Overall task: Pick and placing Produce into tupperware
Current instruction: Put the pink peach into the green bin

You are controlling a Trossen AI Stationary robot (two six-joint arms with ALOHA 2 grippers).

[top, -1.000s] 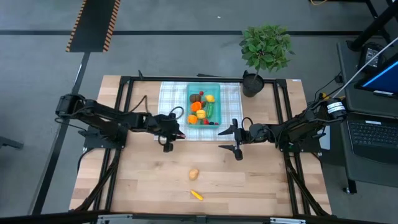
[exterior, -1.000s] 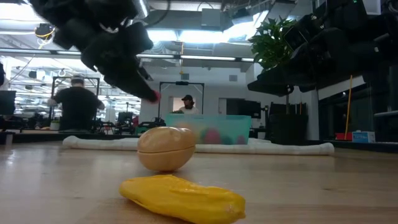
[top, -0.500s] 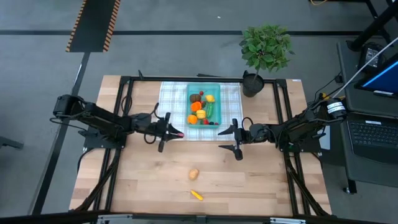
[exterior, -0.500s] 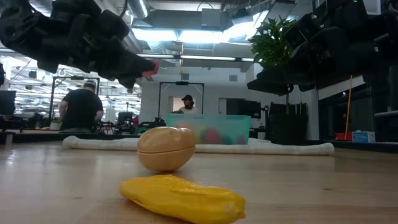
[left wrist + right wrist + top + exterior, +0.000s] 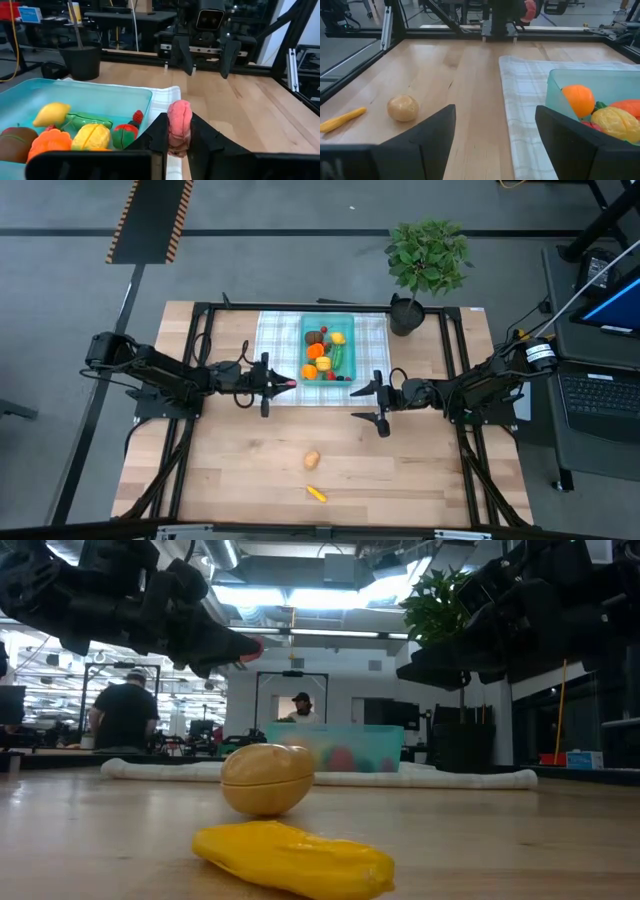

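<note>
The wooden counter (image 5: 400, 470) is seen from above with a white-and-grey checked cloth (image 5: 275, 340) spread at its 12 o'clock edge. At the 1 o'clock corner a leafy potted plant (image 5: 428, 258) is stood beside the cloth.

On the cloth the teal tupperware (image 5: 308, 323) is set, and it is already filled with produce: an orange piece (image 5: 317, 350), a yellow lemon (image 5: 338, 338), a green cucumber (image 5: 339, 359) and a brown kiwi (image 5: 313, 337) among others.

The left arm is stretched in from 9 o'clock. Its left end effector (image 5: 283, 383) is held above the cloth just at 8 o'clock of the tupperware, and its fingers are closed on a small pink-red piece of produce (image 5: 179, 119), raised clear of the counter. Which fruit this is cannot be told.

The right arm is reached in from 3 o'clock. Its right end effector (image 5: 372, 402) is held wide open and empty over the cloth's 6 o'clock edge, just at 5 o'clock of the tupperware.

Well apart from the container, toward 6 o'clock, a tan potato (image 5: 312, 459) is left on the counter, and a yellow piece (image 5: 316, 494) is lain near it, closer to the 6 o'clock edge.

In the low view, people (image 5: 125, 716) are seen in the room beyond the counter.
</note>
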